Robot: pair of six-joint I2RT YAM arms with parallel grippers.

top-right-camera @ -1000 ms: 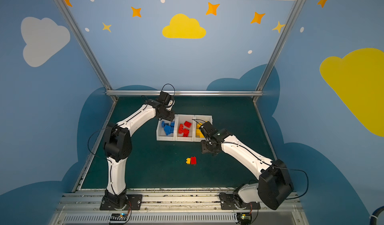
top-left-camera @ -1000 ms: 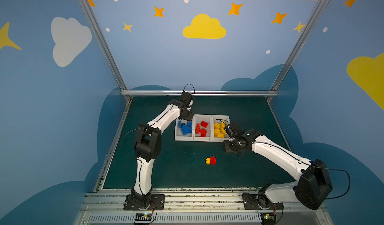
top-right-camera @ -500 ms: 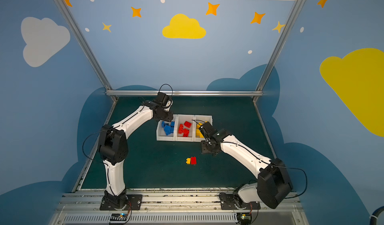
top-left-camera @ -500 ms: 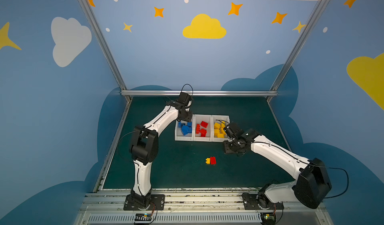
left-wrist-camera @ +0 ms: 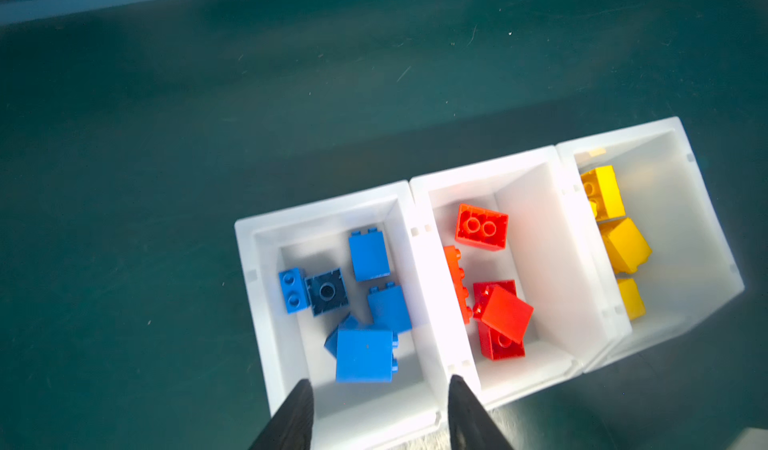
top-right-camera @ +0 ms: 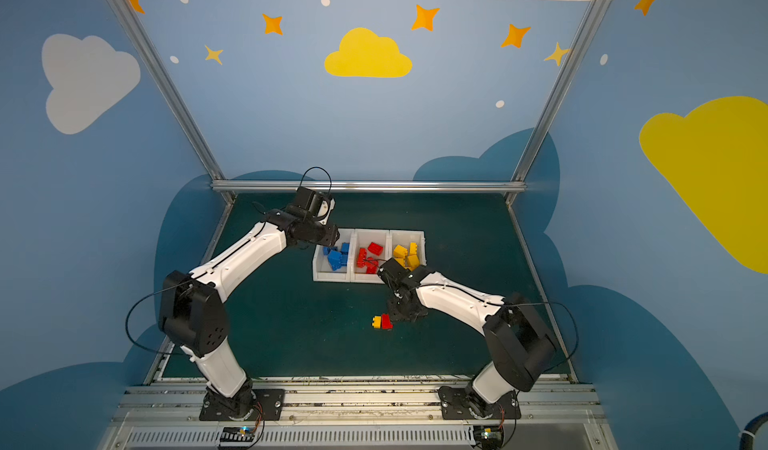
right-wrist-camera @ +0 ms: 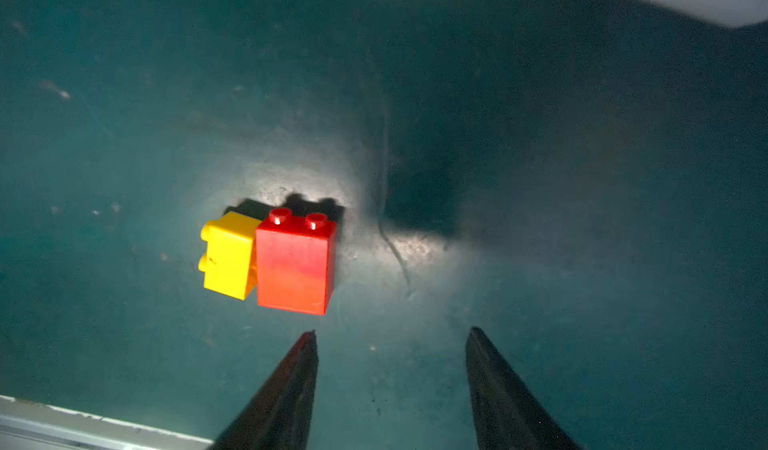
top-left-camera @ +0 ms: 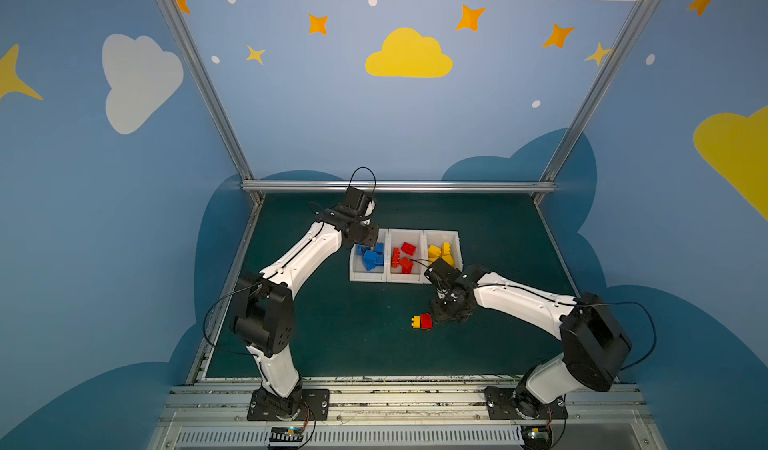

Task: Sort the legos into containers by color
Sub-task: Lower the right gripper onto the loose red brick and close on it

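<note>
Loose pair: red brick and yellow brick, touching, on the green mat in front of the containers.
Red brick: glossy, lying on its side; long axis in line with the right gripper's fingers, two studs at the far end.
Yellow brick: smaller; studs face away from the red brick.
Left gripper: spread, empty, above the blue-filled bin.
Right gripper: spread, empty, just beside the pair.

Both top views high, sharing whole table, wrist views close, downward
</note>
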